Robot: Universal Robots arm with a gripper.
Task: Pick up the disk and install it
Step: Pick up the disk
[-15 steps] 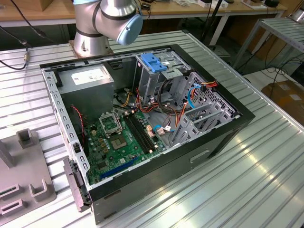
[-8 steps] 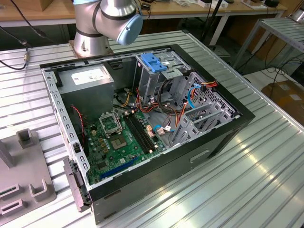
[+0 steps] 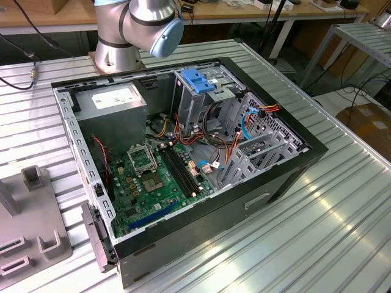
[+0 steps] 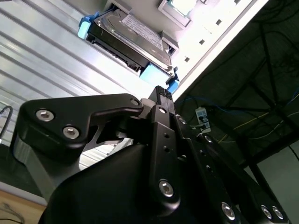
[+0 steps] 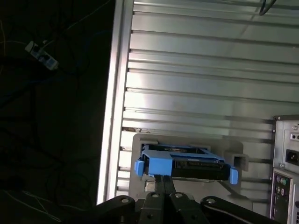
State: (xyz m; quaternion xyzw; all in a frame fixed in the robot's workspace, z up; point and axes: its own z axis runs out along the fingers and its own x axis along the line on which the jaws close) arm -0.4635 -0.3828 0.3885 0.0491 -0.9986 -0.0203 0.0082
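Note:
The disk (image 5: 196, 166) is a dark flat drive in a bright blue side-rail frame (image 5: 158, 164). It rests in a pale grey holder (image 5: 187, 141) on the ribbed aluminium table, close to the table's edge. In the second wrist view the disk (image 4: 133, 37) shows its labelled face and blue ends. My gripper (image 5: 164, 180) hangs well above the blue frame, its two slim black fingers (image 4: 161, 93) pressed together with nothing between them. The tips do not touch the frame.
An open computer case (image 3: 293, 168) lies on the table (image 3: 342, 232), with a motherboard (image 3: 159, 177), loose cables and a tall drive cage topped by a blue bracket (image 3: 198, 79). The arm's base (image 3: 119, 52) stands behind it. A grey fixture block (image 3: 30, 207) sits at the exterior view's left. The table edge (image 5: 112, 116) runs beside the holder.

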